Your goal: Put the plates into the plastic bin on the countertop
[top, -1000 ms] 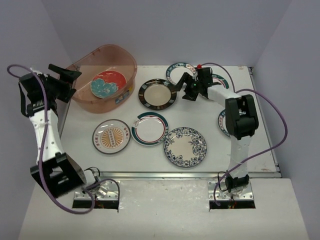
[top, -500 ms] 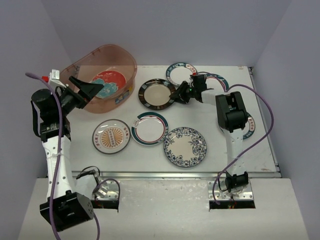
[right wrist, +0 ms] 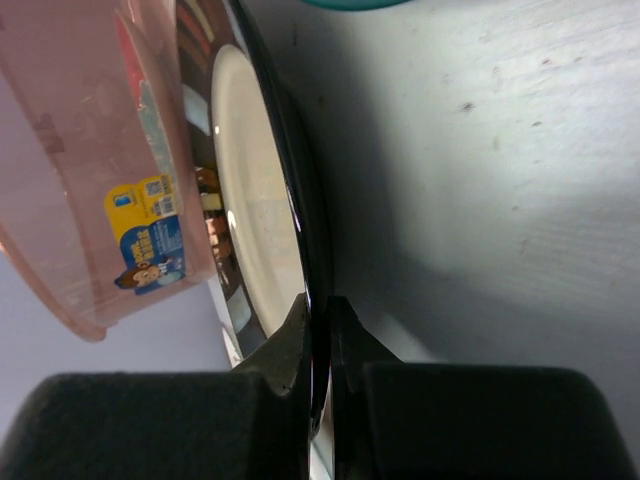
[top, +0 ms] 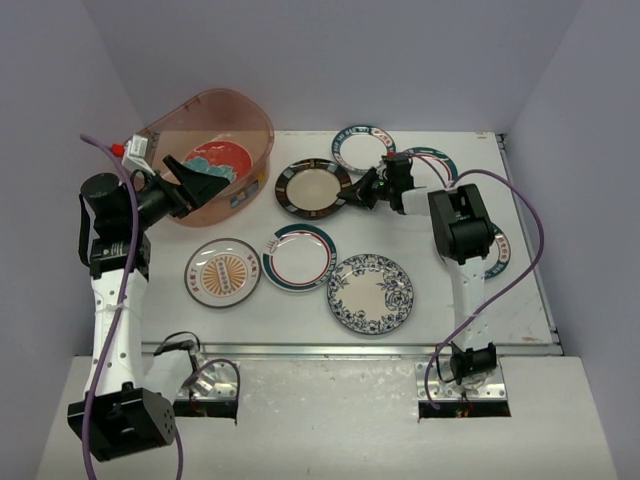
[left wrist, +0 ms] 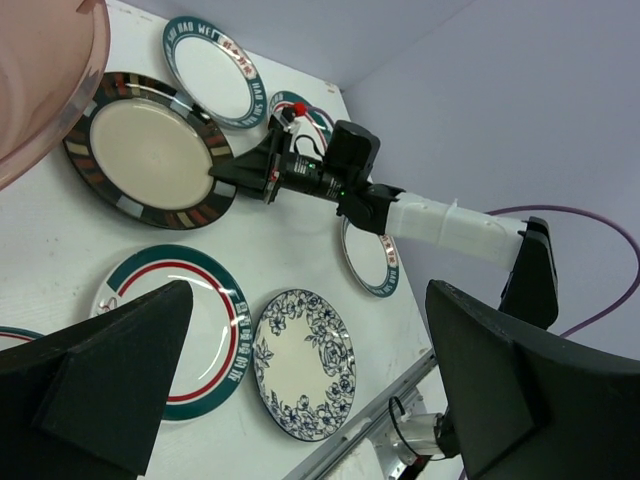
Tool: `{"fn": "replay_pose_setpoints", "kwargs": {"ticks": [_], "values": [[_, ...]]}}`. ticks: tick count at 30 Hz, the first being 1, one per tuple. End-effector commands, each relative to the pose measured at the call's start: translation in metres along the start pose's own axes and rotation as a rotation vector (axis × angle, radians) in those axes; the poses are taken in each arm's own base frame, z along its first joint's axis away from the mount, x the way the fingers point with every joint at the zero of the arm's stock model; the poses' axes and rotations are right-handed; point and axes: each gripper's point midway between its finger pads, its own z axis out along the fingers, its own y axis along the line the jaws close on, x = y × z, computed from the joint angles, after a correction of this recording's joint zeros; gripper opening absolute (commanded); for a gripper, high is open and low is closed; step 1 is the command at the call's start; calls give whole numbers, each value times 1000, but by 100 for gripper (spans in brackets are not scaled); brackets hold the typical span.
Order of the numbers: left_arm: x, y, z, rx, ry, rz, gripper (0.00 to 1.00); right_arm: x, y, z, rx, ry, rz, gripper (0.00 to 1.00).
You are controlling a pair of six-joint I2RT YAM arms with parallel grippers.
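My right gripper (top: 352,197) (right wrist: 322,310) is shut on the right rim of the black-rimmed cream plate (top: 313,188) (right wrist: 250,230) (left wrist: 150,150), just right of the plastic bin (top: 252,180) (right wrist: 100,180). A red-and-teal plate (top: 222,160) lies inside the bin. My left gripper (top: 208,180) (left wrist: 308,300) hangs open and empty over the bin's near wall. On the countertop (top: 300,310) lie the orange sunburst plate (top: 222,272), a teal-rimmed plate with a red ring (top: 300,256) and the blue floral plate (top: 371,293) (left wrist: 300,365).
Another teal-rimmed plate (top: 362,145) lies at the back. Two more sit partly under my right arm, at the back (top: 440,162) and the right edge (top: 497,252). Purple cables loop off both arms. Walls close in on three sides.
My right gripper has moved left onto the black-rimmed plate's rim and shut on it. My left arm has swung right, bringing its open gripper over the bin's near wall.
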Motion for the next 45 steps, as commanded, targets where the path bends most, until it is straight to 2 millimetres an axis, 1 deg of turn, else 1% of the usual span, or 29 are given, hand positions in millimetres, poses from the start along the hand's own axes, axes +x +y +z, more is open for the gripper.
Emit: {"fn": "replay_pose_setpoints", "kwargs": {"ticks": [1,2,4,5,8,10,12,13,14,16,18,20,22,23,25,27,28,30,32,34,35,36,37,38,39,40,42,44,45], "values": [[-13,-24,-3,61,-39,117,100,-27,116,-40,-217,-82,-109,0],[-12,-22,-3,61,-40,116,100,-29,128,-46,-238,-85,-119,0],[-12,-19,-1,57,-42,111,100,-30,137,-55,-251,-91,-127,0],[-13,-16,1,53,-42,108,100,-32,145,-68,-259,-108,-138,0],[-19,-14,7,45,-48,108,100,-25,163,-106,-292,-125,-164,0],[-20,-9,14,38,-37,99,100,-22,170,-122,-317,-123,-183,0],[-20,-7,30,41,2,89,100,0,186,-152,-351,-54,-236,0],[-19,-9,36,47,17,87,100,9,191,-160,-364,-24,-261,0],[-22,-15,44,57,26,92,100,21,197,-171,-388,9,-293,0],[-18,-26,65,77,54,100,100,47,215,-198,-486,69,-354,0],[-12,-44,84,112,72,100,100,61,228,-217,-534,93,-363,0],[-8,-54,101,130,85,93,100,74,242,-236,-569,105,-406,0],[-10,-68,113,154,91,92,98,81,245,-245,-581,116,-409,0],[-11,-76,117,171,94,96,93,86,248,-251,-596,132,-406,0],[-8,-78,127,177,112,90,81,95,258,-261,-643,148,-427,0],[-5,-74,134,168,128,83,65,102,265,-268,-664,163,-441,0],[-4,-73,135,168,136,81,59,103,266,-270,-665,162,-442,0],[2,-70,137,171,158,75,30,103,270,-274,-663,156,-453,0],[4,-71,137,184,170,75,3,100,271,-271,-648,148,-454,0],[2,-73,136,190,167,82,0,96,267,-266,-627,141,-446,10],[-1,-74,136,187,161,84,0,93,265,-263,-615,135,-441,21],[-8,-73,136,171,142,84,0,89,260,-260,-593,122,-432,46],[-21,-71,136,146,108,81,0,83,251,-255,-556,100,-419,75],[-35,-67,134,118,72,70,0,76,241,-251,-511,74,-407,98],[-54,-56,131,83,28,36,0,66,226,-247,-445,33,-397,99],[-73,-53,127,72,-16,23,0,60,216,-245,-402,5,-390,99],[-122,-16,113,-24,-135,-37,0,50,189,-246,-323,-41,-386,99],[-157,-2,104,-89,-225,-36,0,46,173,-249,-289,-67,-383,99],[-183,33,95,-211,-307,-58,0,46,165,-252,-279,-78,-382,99]]}}
